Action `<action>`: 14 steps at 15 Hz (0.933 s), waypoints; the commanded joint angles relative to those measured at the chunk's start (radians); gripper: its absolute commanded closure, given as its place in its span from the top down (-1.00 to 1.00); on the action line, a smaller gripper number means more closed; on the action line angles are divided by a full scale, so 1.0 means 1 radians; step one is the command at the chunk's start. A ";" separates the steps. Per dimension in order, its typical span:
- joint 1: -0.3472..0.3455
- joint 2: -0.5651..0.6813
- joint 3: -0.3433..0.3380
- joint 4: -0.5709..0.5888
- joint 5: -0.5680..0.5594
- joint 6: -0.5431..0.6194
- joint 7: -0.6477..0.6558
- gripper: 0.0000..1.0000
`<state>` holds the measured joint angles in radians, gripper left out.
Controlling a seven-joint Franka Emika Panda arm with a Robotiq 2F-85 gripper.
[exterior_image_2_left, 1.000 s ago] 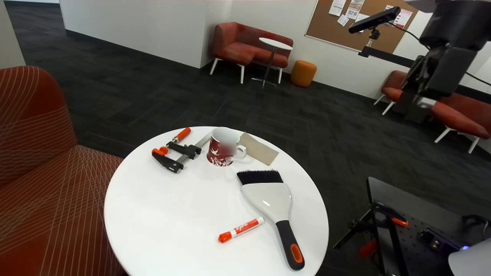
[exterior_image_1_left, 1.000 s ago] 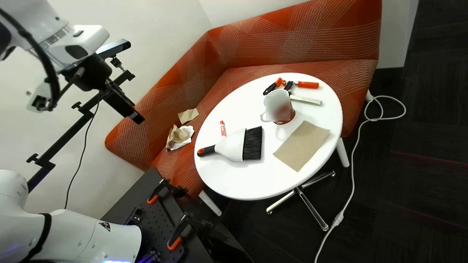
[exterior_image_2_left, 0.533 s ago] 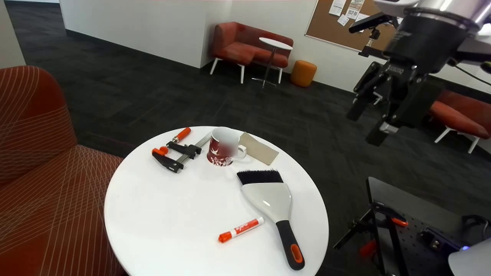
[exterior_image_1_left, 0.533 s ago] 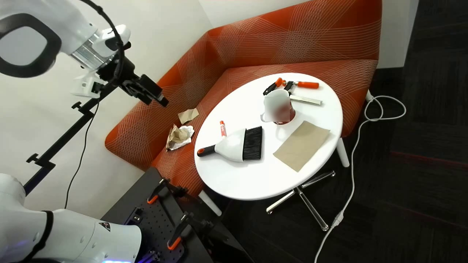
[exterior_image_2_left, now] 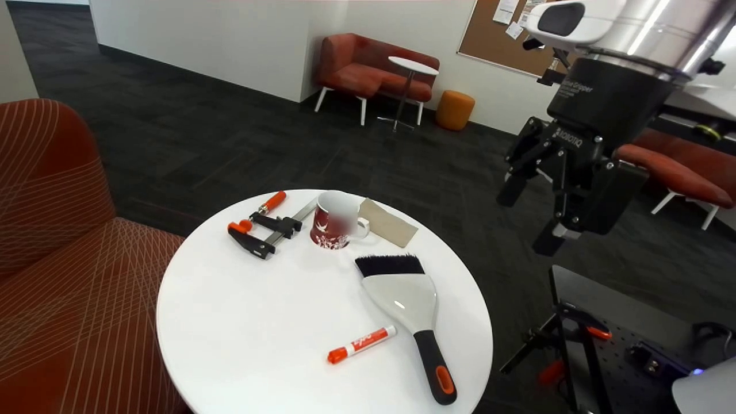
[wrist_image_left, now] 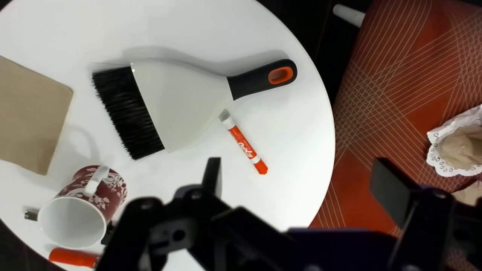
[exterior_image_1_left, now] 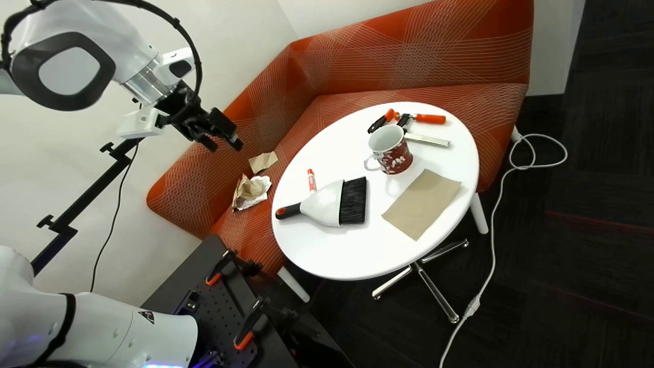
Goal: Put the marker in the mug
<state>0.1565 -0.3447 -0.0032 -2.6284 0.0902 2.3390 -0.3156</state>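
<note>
In an exterior view, the gripper [exterior_image_2_left: 529, 215] moved left and downward, coming nearer the round white table [exterior_image_2_left: 259, 313].

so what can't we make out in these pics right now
Mug: a blurred patch hides part of it in an exterior view.
Clamp: partly hidden by the mug and the gripper in the wrist view.
Tan sheet: cut off by the wrist view's left edge.
Marker: lettering too small to read in an exterior view.
Table: near rim cut off by the bottom edge in an exterior view.
</note>
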 commanded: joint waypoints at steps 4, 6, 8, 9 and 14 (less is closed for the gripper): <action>-0.006 0.034 0.025 0.007 -0.042 0.068 0.003 1.00; 0.016 0.081 0.024 0.016 -0.032 0.169 -0.046 1.00; 0.030 0.146 0.024 0.040 -0.030 0.224 -0.095 1.00; 0.037 0.177 0.024 0.051 -0.024 0.243 -0.121 1.00; 0.033 0.371 0.036 0.163 -0.003 0.247 -0.289 1.00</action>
<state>0.1980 -0.1017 0.0217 -2.5578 0.0652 2.5742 -0.5060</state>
